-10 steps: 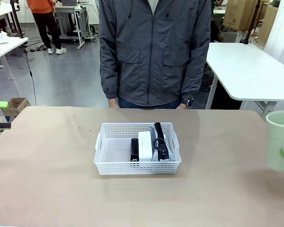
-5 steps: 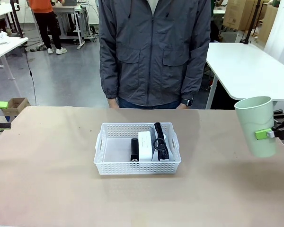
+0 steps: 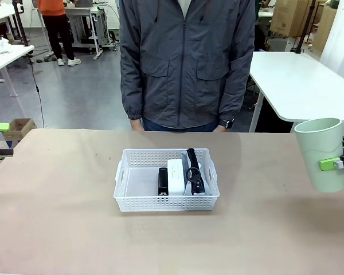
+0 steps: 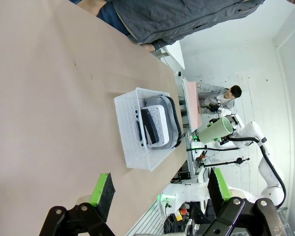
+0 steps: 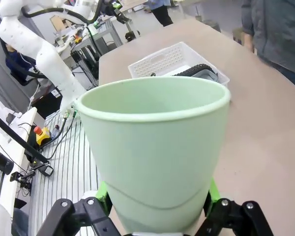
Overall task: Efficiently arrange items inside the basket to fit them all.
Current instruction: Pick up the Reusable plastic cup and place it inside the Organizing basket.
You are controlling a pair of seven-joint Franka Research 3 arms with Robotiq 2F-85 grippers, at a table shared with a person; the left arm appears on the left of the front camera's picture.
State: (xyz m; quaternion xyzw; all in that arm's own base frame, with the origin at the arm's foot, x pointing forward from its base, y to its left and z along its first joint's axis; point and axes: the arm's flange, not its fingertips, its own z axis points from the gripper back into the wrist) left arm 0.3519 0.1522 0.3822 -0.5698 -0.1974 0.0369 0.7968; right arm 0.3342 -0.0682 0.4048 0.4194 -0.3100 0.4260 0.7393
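Note:
The white lattice basket [image 3: 166,201] sits mid-table. Inside it, from left to right, lie a black stapler [image 3: 163,181], a small white box [image 3: 175,176] and a grey pouch with a black strap [image 3: 193,171]; its left part is bare. My right gripper [image 3: 336,164] has its fingers wide apart around a pale green cup [image 3: 324,150], holding it tilted in the air at the table's right edge, well apart from the basket. The right wrist view has the cup [image 5: 152,147] between the fingers [image 5: 102,194], with the basket [image 5: 162,61] beyond. My left gripper [image 4: 160,189] stands open and holds nothing, far from the basket [image 4: 130,118].
A person in a grey jacket [image 3: 186,63] stands at the far edge, behind the basket. Bare brown tabletop [image 3: 63,206] surrounds the basket on all sides. A white table [image 3: 298,86] stands beyond the far right corner.
The cup in my right gripper rose and swung in from the right edge, then drifted a little back to the right. The basket and its contents stayed put.

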